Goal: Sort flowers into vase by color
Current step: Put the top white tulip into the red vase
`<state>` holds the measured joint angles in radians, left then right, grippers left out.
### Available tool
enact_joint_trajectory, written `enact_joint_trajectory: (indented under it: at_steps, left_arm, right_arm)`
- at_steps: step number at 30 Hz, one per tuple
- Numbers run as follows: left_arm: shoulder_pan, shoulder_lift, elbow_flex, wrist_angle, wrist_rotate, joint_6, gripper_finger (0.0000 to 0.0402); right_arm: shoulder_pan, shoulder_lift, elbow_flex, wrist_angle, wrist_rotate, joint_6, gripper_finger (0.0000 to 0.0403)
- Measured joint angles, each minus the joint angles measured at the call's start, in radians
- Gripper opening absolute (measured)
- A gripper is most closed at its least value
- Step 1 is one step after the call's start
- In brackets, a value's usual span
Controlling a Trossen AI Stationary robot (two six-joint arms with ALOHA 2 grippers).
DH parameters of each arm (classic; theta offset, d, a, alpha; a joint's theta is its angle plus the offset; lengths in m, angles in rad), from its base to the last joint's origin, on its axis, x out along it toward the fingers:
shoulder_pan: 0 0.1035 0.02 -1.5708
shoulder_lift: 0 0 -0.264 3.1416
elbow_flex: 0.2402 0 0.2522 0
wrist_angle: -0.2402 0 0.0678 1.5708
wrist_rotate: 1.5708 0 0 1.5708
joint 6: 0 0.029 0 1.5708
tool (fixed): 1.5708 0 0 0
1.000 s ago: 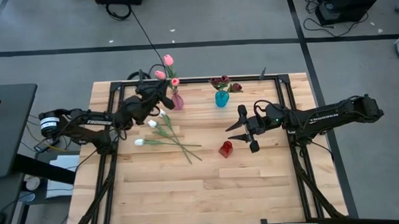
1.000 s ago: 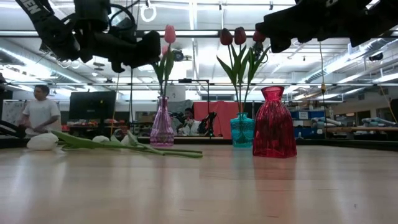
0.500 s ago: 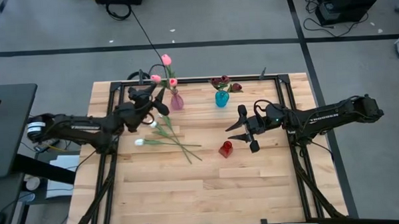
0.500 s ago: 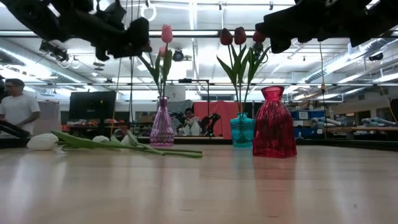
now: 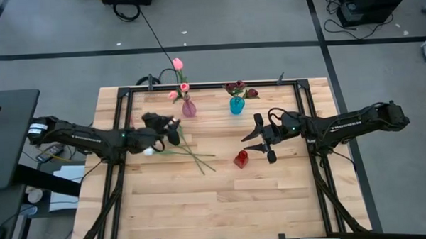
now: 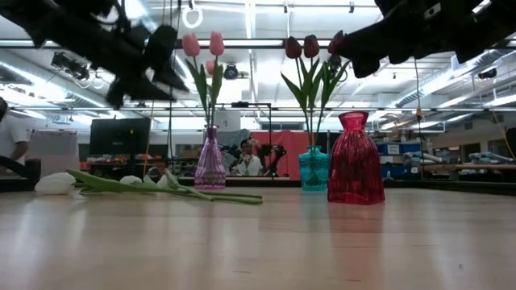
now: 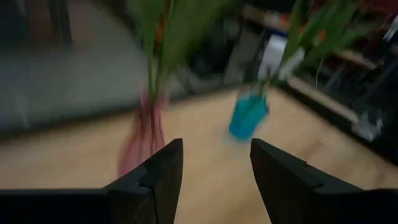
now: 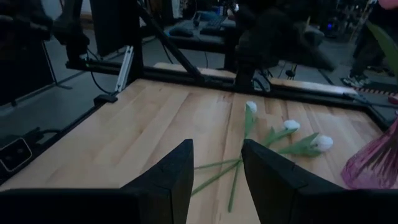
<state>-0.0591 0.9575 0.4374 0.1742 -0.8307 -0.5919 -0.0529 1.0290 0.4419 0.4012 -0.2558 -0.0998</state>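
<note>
Wooden table [image 5: 223, 197] filling the middle of the high view, with two dark arms reaching in from left and right. Left gripper [image 5: 172, 128] left of centre, above the loose stems, spread and empty, as the wrist view confirms with bare wood between the fingers [image 7: 158, 180]. Right gripper [image 5: 260, 138] right of centre, just above-right of the red vase [image 5: 241, 159], parted partway and pinching nothing. Three vases: pink vase [image 5: 188, 108] upper centre holding pink tulips [image 5: 178, 64], blue vase [image 5: 237, 105] to its right holding dark red tulips [image 5: 234, 87], red vase lower down and apparently without flowers. White tulips [image 5: 189, 150] lying flat on the wood between the grippers, three heads showing in the right wrist view. Judged roughly two thirds done: pink and dark red sorted, white left to lift and place, presumably in the red vase.
</note>
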Motion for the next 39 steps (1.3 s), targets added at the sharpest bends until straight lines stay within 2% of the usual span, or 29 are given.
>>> enact_joint_trajectory:
  at_steps: [5, 8, 12, 16, 23, 30, 34, 39]
  left_arm:
    - [-0.022, 0.121, 0.000, -0.175, 0.147, -0.440, 0.0187]
    - [-0.020, 0.230, 0.000, -0.163, 0.279, -0.565, 0.0178]
    - [0.001, 0.349, 0.018, -0.188, 0.393, -0.647, 0.0164]
    - [0.044, 0.434, 0.080, -0.266, 0.457, -0.668, 0.0155]
    - [0.087, 0.578, 0.302, -0.601, 0.444, -0.602, 0.0152]
    - [0.125, 0.671, 0.409, -0.608, 0.492, -0.531, 0.0152]
    - [0.143, 0.705, 0.425, -0.620, 0.559, -0.524, 0.0151]
    - [0.144, 0.717, 0.426, -0.623, 0.564, -0.523, 0.0151]
  right_arm:
    - [-0.011, 0.000, 0.000, -0.030, 0.004, 0.000, 0.0149]
    - [-0.014, 0.000, 0.000, -0.036, 0.017, 0.000, 0.0149]
    - [-0.014, 0.000, 0.000, -0.036, 0.030, 0.000, 0.0149]
    - [-0.014, 0.000, 0.000, -0.034, 0.031, 0.000, 0.0149]
    - [-0.014, 0.000, 0.000, -0.029, 0.030, 0.000, 0.0149]
    - [-0.014, 0.000, 0.000, -0.029, 0.030, 0.000, 0.0149]
    - [-0.014, 0.000, 0.000, -0.029, 0.030, 0.000, 0.0149]
    - [-0.014, 0.000, 0.000, -0.029, 0.030, 0.000, 0.0149]
